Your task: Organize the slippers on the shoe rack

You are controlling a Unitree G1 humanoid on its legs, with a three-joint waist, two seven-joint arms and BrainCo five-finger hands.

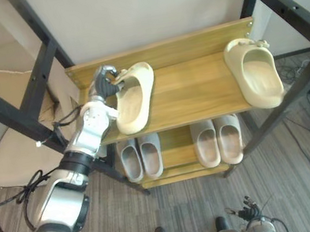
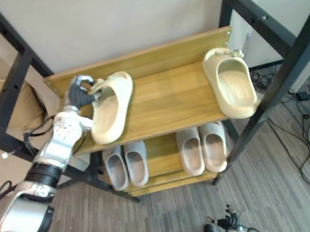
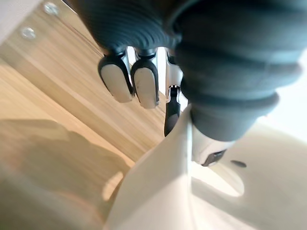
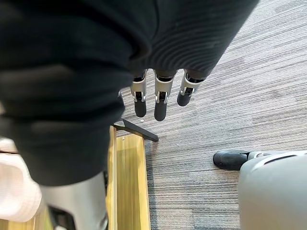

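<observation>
- The left arm reaches up from the lower left, and the left hand (image 1: 103, 83) has its fingers curled round the left rim of the left slipper (image 1: 134, 98).
- That slipper lies at the left end of the shoe rack's top shelf (image 1: 191, 87), with its near end past the front edge.
- Bare wood lies open mid-shelf.
- The right slipper (image 1: 255, 72) hugs the right end and overhangs the front.
- The right hand (image 4: 160, 100) hangs over the floor with its fingers straight.

left hand (image 1: 103, 84) pinching slipper (image 1: 133, 99), right hand (image 4: 160, 98) hanging relaxed
</observation>
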